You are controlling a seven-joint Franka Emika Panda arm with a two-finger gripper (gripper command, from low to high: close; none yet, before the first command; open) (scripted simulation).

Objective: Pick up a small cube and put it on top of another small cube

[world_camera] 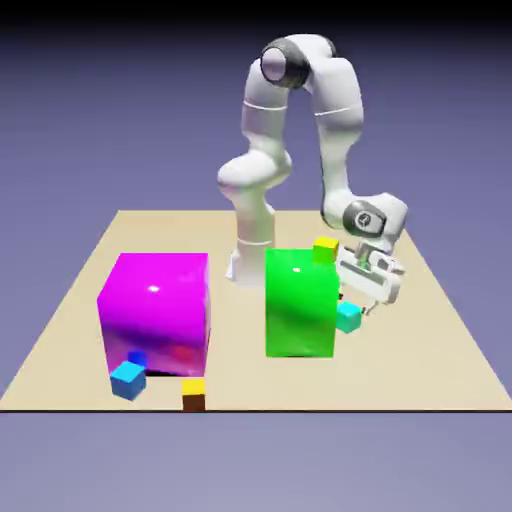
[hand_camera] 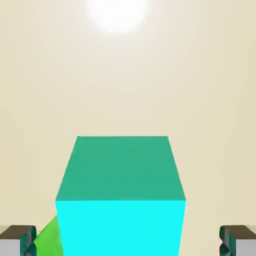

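The small turquoise cube point(world_camera: 348, 318) rests on the table just off the big green cube's point(world_camera: 300, 302) side toward the exterior view's right. My gripper point(world_camera: 358, 298) hangs right above it, tilted, and open. In the hand view the turquoise cube point(hand_camera: 120, 195) fills the lower middle, between the two grey fingertips point(hand_camera: 17, 240), which stand wide apart and clear of its sides. My gripper point(hand_camera: 128, 242) holds nothing. A sliver of the green cube point(hand_camera: 47, 240) shows beside the left fingertip.
A big magenta cube point(world_camera: 155, 310) stands at the exterior view's left, with a sky-blue small cube point(world_camera: 128, 379) at its front corner. One yellow small cube point(world_camera: 193, 391) lies near the table's front edge, another point(world_camera: 325, 245) on top of the green cube.
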